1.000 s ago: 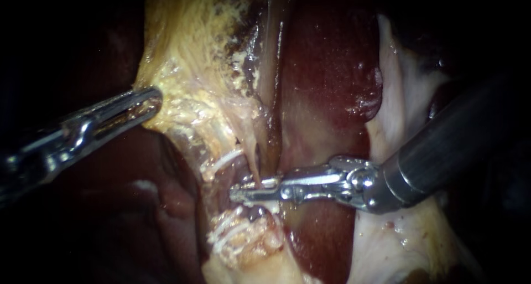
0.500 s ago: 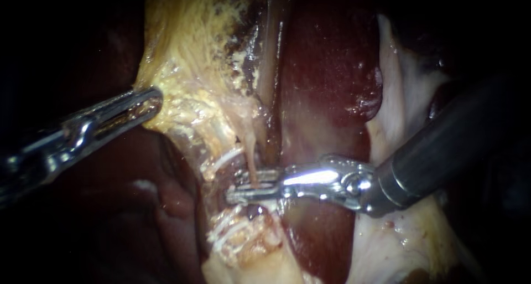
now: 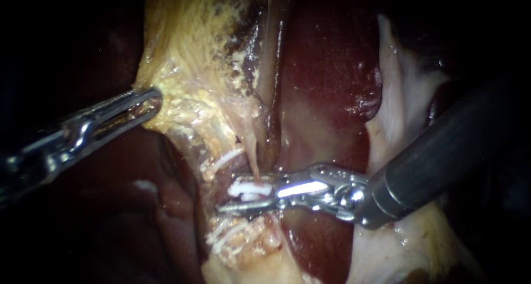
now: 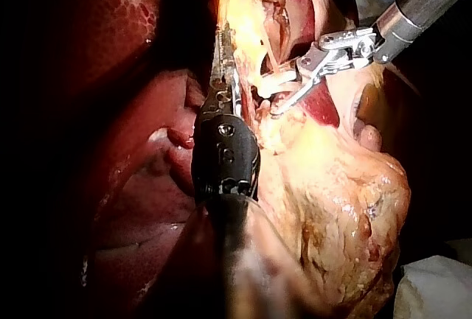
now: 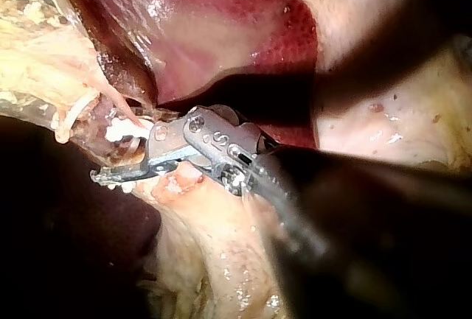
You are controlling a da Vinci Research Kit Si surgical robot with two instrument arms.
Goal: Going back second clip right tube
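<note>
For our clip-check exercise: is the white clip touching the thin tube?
Touching. The endoscope view shows the thin tube running straight into the white clip with no gap.

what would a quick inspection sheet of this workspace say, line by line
surface: wet dark red liver with yellow tissue beside it; no bench shows
job's things: a white clip sits on the thin tube, between the jaws of the right instrument
clutter: nothing seen
instruments: left instrument has its jaws shut on the edge of the yellow tissue; right instrument has its jaws open, with a gap around the clip
cables: nothing seen
surroundings: dark beyond the tissue; a pale cloth lies past the tissue in the left wrist view
</note>
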